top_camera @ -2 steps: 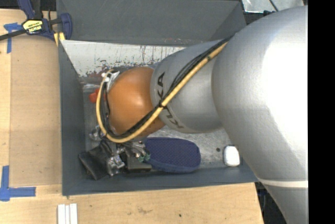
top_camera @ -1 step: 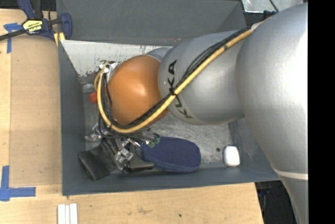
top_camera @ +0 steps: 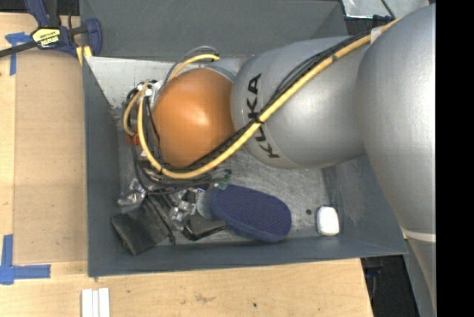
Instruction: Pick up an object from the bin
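Observation:
My gripper [top_camera: 159, 195] reaches down into the front left part of the bin, mostly hidden under the arm's wrist. Just in front of it, near the front left corner, lies a black flat block [top_camera: 138, 232]. To the gripper's right rests a dark blue oval pad [top_camera: 253, 211], with a small black piece [top_camera: 204, 227] at its left end. Nothing is visibly held.
A small white rounded thing [top_camera: 327, 221] sits near the bin's front right corner. The arm with its orange cover and yellow cable covers the middle and right of the bin. The bin's left wall stands close to the gripper.

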